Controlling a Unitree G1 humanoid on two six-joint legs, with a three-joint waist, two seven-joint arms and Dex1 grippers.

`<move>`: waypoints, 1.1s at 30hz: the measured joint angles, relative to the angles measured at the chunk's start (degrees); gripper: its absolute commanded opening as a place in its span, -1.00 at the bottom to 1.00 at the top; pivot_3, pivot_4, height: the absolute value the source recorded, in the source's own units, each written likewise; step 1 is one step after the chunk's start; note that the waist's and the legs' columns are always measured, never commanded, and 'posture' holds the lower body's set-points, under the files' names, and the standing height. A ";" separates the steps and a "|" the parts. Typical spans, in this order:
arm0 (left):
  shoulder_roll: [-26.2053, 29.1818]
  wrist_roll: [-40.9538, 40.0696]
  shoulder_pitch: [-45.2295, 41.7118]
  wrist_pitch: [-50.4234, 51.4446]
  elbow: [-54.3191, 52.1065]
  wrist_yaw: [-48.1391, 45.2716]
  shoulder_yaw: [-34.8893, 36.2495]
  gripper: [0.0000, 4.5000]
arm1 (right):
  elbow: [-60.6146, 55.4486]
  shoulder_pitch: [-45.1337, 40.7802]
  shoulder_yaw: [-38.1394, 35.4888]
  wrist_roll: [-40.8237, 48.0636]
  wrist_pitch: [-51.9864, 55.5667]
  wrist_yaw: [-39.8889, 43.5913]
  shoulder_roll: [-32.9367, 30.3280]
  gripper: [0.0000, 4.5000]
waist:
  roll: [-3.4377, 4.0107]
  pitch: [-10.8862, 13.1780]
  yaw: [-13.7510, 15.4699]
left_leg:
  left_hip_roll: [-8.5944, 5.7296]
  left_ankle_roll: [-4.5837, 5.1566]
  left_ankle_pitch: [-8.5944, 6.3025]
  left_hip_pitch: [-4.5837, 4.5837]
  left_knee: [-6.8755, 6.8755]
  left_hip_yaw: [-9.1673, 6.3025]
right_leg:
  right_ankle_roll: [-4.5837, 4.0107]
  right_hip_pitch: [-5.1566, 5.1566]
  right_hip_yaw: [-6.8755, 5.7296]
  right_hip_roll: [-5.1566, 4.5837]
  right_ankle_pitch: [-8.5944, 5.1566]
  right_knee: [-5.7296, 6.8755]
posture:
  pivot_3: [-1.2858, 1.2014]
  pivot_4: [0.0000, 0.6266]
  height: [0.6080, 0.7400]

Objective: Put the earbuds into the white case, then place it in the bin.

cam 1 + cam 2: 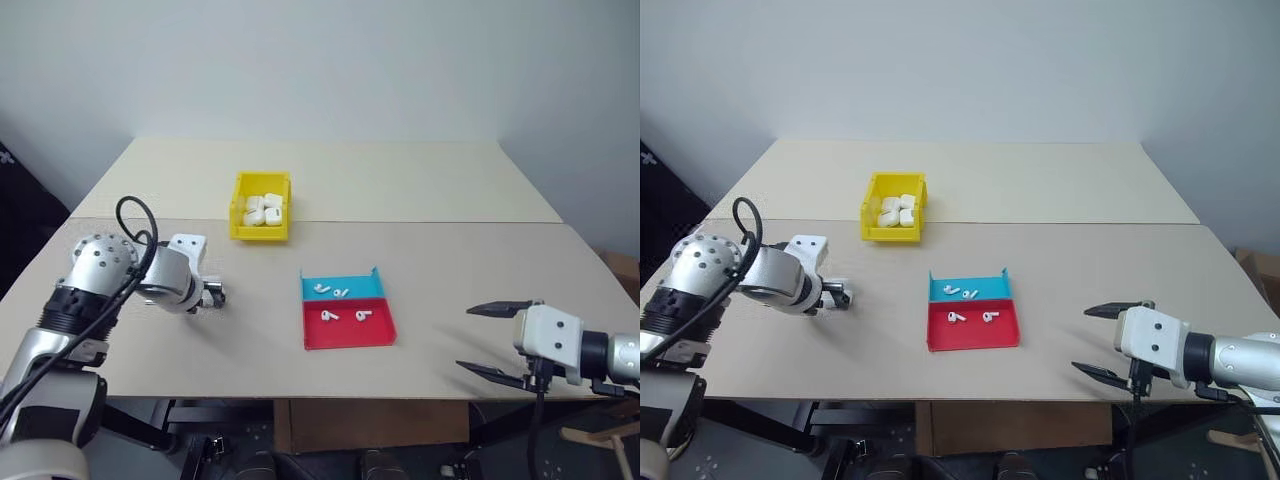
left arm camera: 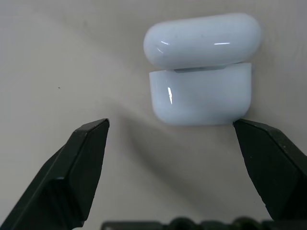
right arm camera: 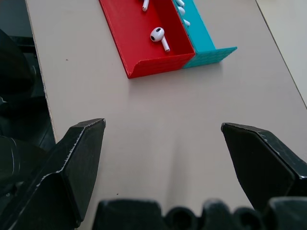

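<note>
The white case [image 2: 201,98] lies on the table with its lid [image 2: 202,39] flipped up. My left gripper [image 2: 170,124] is open and points down at it, with the case just beyond the fingertips and close to one black finger [image 2: 273,167]. Seen from the head, the left gripper [image 1: 214,296] hangs low over the table's left side. Several earbuds lie in the flat tray, two in the red half [image 1: 331,316] and two in the blue half [image 1: 322,289]. The yellow bin [image 1: 260,235] stands behind, holding several white cases. My right gripper [image 1: 466,338] is open and empty at the front right.
The blue-and-red tray [image 1: 348,335] sits at the middle of the table, ahead of the right gripper [image 3: 163,127] and visible as a red-walled tray [image 3: 120,33] in the right wrist view. A seam crosses the tabletop under the bin. The front table edge is close to both arms.
</note>
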 measured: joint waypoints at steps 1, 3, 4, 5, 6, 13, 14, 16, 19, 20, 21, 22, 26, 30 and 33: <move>-0.58 1.66 -0.46 0.61 0.30 -0.90 0.07 1.00 | -0.19 0.06 0.00 0.00 0.04 -0.12 0.08 0.99 | 0.00 0.00 0.02 | 0.00 -0.01 0.00 0.00 0.00 0.00 | 0.00 0.00 -0.01 0.00 0.00 0.00 | 0.03 -0.52 1.00; -1.72 3.92 -1.13 1.60 0.63 -2.36 1.06 1.00 | -0.65 0.16 0.00 -0.01 0.09 -0.17 0.12 0.99 | 0.00 0.00 0.02 | 0.00 -0.01 0.00 -0.01 0.00 0.00 | 0.01 0.00 0.00 -0.01 0.00 0.00 | 0.03 -0.52 1.00; -2.29 5.19 -1.36 1.94 0.76 -3.08 1.48 1.00 | -0.89 0.22 0.00 -0.01 0.13 -0.18 0.12 0.99 | 0.00 0.00 -0.01 | 0.00 -0.01 0.00 -0.01 -0.01 0.00 | 0.01 0.00 0.00 0.00 0.00 -0.01 | 0.03 -0.52 1.00; -3.18 7.05 -1.60 2.84 0.99 -4.04 2.26 1.00 | -1.06 0.27 0.00 -0.01 0.15 -0.18 0.12 0.99 | 0.00 0.00 -0.04 | -0.01 -0.01 0.00 -0.01 -0.02 0.00 | 0.01 0.00 0.00 0.00 0.00 -0.01 | 0.03 -0.52 1.00; -3.89 8.29 -1.66 3.37 1.29 -4.60 2.91 1.00 | -1.10 0.29 0.00 -0.01 0.17 -0.19 0.12 0.99 | 0.00 0.00 -0.10 | -0.01 -0.01 0.00 -0.01 -0.03 0.00 | 0.01 0.00 0.00 0.00 0.00 -0.01 | 0.03 -0.52 1.00; -8.56 16.85 -3.02 6.73 3.27 -6.83 8.76 1.00 | -1.22 0.45 -0.01 -0.05 0.61 -0.26 0.13 0.99 | -0.01 0.00 -0.32 | -0.02 -0.03 0.02 -0.01 -0.03 -0.03 | 0.02 0.01 -0.01 -0.02 0.01 -0.01 | 0.03 -0.52 1.00; -9.56 18.44 -3.01 7.66 3.32 -6.97 10.10 1.00 | -1.23 0.50 -0.02 -0.10 0.62 -0.27 0.14 0.99 | -0.01 0.00 -0.40 | -0.02 -0.03 0.02 -0.02 -0.04 -0.04 | 0.02 0.01 -0.02 -0.01 0.01 -0.01 | 0.03 -0.52 1.00; -11.35 21.29 -3.01 8.83 3.36 -7.46 12.57 1.00 | -1.24 0.54 -0.02 -0.15 0.65 -0.31 0.22 0.99 | -0.02 0.00 -0.49 | -0.02 -0.03 0.02 -0.03 -0.04 -0.04 | 0.02 0.00 -0.03 -0.01 0.01 -0.01 | 0.03 -0.52 1.00; -13.31 25.40 -3.00 10.49 3.06 -8.29 15.37 1.00 | -1.27 0.59 -0.02 -0.21 0.69 -0.38 0.24 0.99 | -0.02 0.00 -0.60 | -0.02 -0.03 0.02 -0.01 -0.04 -0.05 | 0.02 0.01 -0.02 -0.01 0.01 -0.01 | 0.03 -0.52 1.00; -13.59 26.19 -3.00 10.62 3.03 -8.59 15.82 1.00 | -1.29 0.62 -0.02 -0.29 0.69 -0.39 0.24 0.99 | -0.02 0.00 -0.60 | -0.02 -0.04 0.02 -0.01 -0.04 -0.05 | 0.03 0.01 -0.03 -0.01 0.01 -0.01 | 0.03 -0.52 1.00; -13.81 26.89 -3.00 10.75 3.00 -8.95 16.15 1.00 | -1.29 0.64 -0.01 -0.48 0.69 -0.40 0.24 0.99 | -0.01 0.00 -0.60 | -0.02 -0.04 0.02 -0.01 -0.04 -0.05 | 0.03 0.01 -0.03 -0.01 0.01 0.00 | 0.03 -0.52 1.00; -13.93 27.44 -2.99 10.89 2.95 -9.24 16.43 1.00 | -1.29 0.65 -0.01 -0.60 0.69 -0.42 0.25 0.99 | -0.02 0.00 -0.60 | -0.02 -0.05 0.03 0.00 -0.04 -0.05 | 0.04 0.01 -0.03 -0.02 0.01 0.00 | 0.03 -0.52 1.00; -14.26 29.13 -2.47 11.04 1.95 -9.88 17.09 1.00 | -1.32 1.10 0.01 -1.17 0.69 -0.60 0.53 0.99 | -0.02 0.00 -0.61 | -0.02 -0.07 0.04 0.00 -0.04 -0.06 | 0.06 0.01 -0.03 -0.02 0.01 0.00 | 0.03 -0.52 1.00; -14.27 29.43 -1.52 11.02 0.70 -10.35 17.69 1.00 | -1.54 1.55 0.10 -1.23 0.69 -0.66 0.98 0.99 | -0.01 0.00 -0.67 | -0.02 -0.08 0.04 0.02 -0.04 -0.06 | 0.06 0.03 -0.02 -0.02 0.01 0.01 | 0.03 -0.52 1.00; -14.27 29.45 -1.09 11.01 0.30 -10.43 18.30 1.00 | -1.85 1.61 0.30 -1.58 0.69 -0.75 1.08 0.99 | -0.01 0.00 -0.71 | -0.02 -0.08 0.04 0.03 -0.04 -0.06 | 0.07 0.04 -0.02 -0.01 0.00 0.01 | 0.03 -0.52 1.00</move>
